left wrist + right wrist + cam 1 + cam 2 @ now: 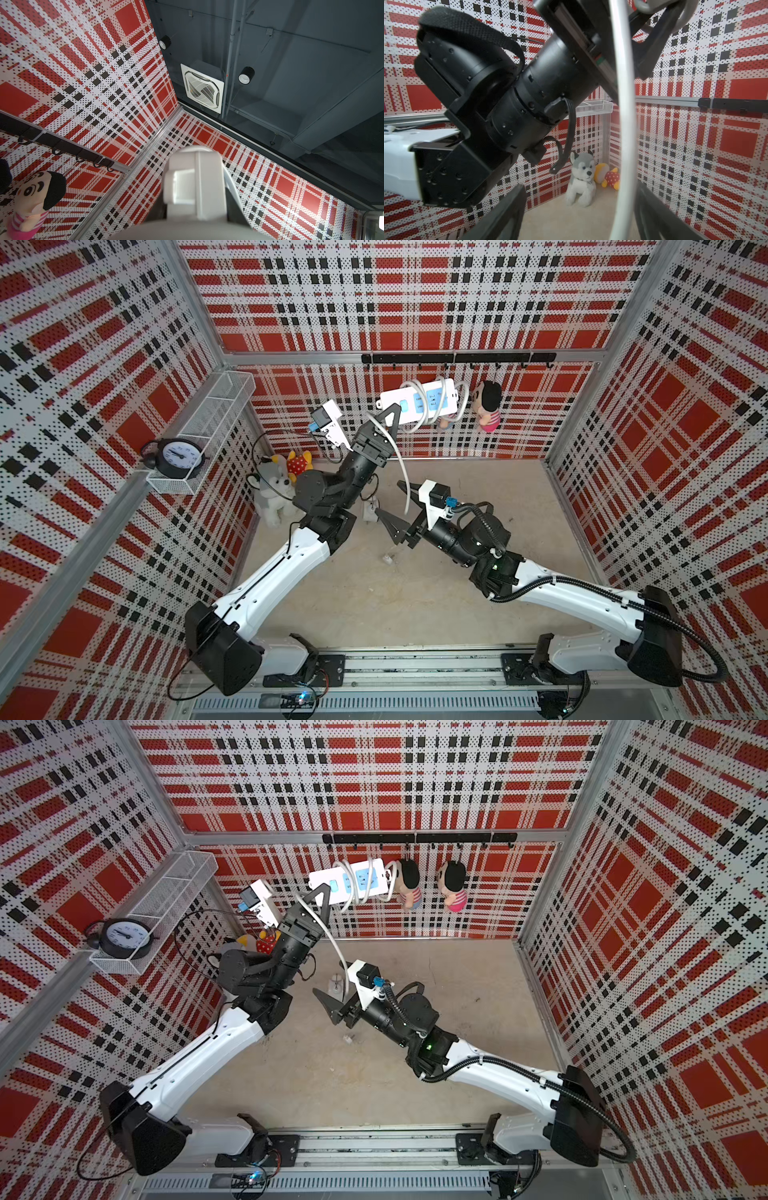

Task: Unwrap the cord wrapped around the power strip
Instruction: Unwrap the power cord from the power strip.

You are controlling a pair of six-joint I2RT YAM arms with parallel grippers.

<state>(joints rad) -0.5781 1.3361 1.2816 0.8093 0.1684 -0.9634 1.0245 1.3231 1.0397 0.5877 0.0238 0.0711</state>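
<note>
The white power strip (pixel 419 402) (pixel 349 880) with blue socket panels hangs in the air by the back wall. My left gripper (pixel 392 414) (pixel 322 894) (pixel 195 207) is shut on its left end (pixel 193 182). The white cord (pixel 428 418) (pixel 357 894) still loops round the strip. One strand (pixel 399 456) (pixel 328 932) (pixel 623 104) drops to my right gripper (pixel 397 508) (pixel 336 986) (pixel 577 216). That gripper is open high over the floor, and the strand runs between its jaws, close to one finger (pixel 652 212). What looks like a small white plug (pixel 370 510) lies on the floor beside it.
Dolls (pixel 488 406) (pixel 453 886) hang from the black hook rail (pixel 457 358) just right of the strip. A wire basket (pixel 208 423) holding a clock (pixel 178 456) is on the left wall. Plush toys (pixel 274 493) (pixel 581 178) sit in the back left corner. A small white scrap (pixel 387 559) lies on the floor.
</note>
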